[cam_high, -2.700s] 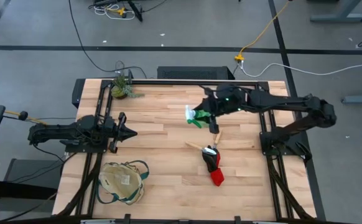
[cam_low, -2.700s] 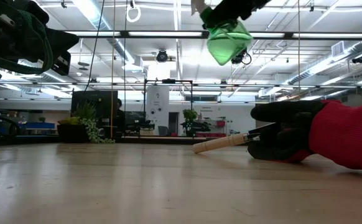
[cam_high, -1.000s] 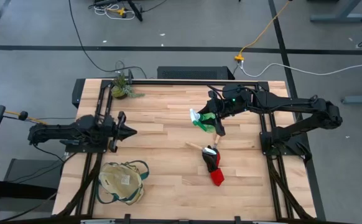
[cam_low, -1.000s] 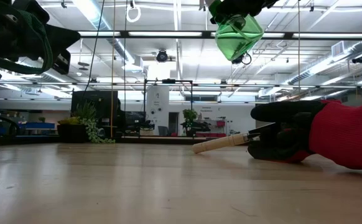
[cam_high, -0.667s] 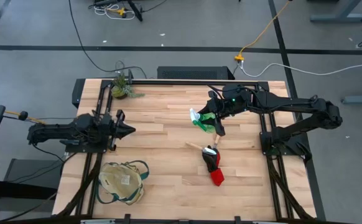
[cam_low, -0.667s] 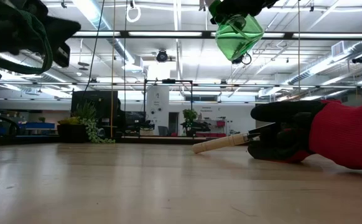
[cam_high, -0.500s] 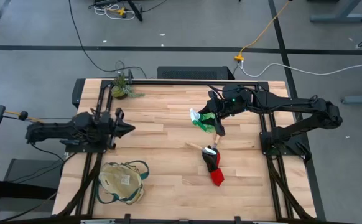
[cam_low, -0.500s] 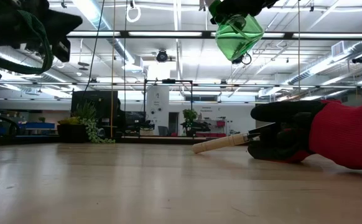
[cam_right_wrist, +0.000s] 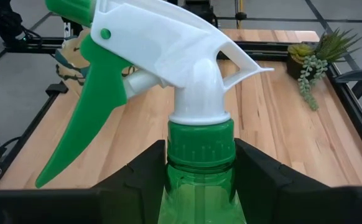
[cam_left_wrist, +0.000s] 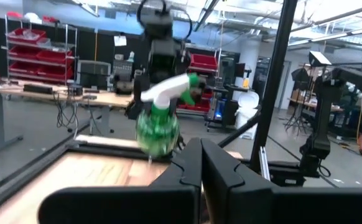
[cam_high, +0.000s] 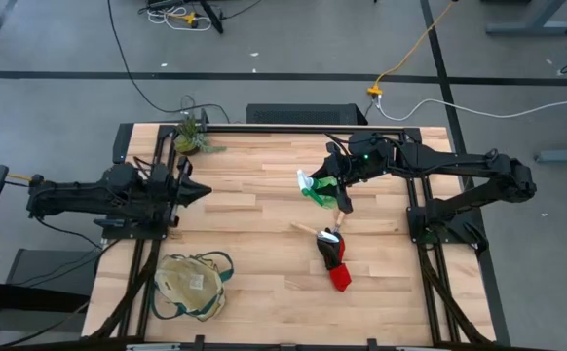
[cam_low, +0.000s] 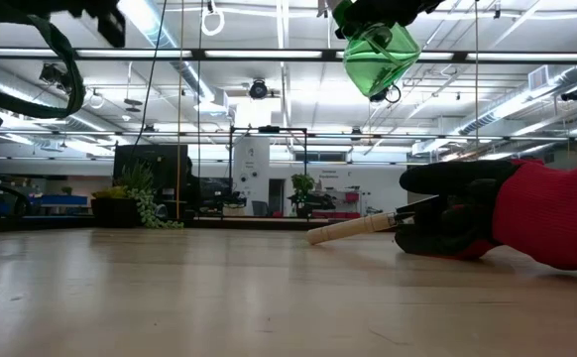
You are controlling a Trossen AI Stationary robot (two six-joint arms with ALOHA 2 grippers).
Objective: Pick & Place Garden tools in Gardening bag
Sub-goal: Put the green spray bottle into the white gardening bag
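Right tool clenched on neck of one translucent green spray bottle, white trigger head, held above tabletop centre. One beige gardening bag near front-left corner. Left tool closed, empty.

The spray bottle has a translucent green body, a white head and a solid green trigger; the dark right claw clamps its green neck. The glove bundle is black at one end, red at the other. A pale wooden handle lies by it. The tabletop is light wood in butcher-block strips, framed in black. The gardening bag is beige with dark green trim. The potted plant is green. The left claw is black
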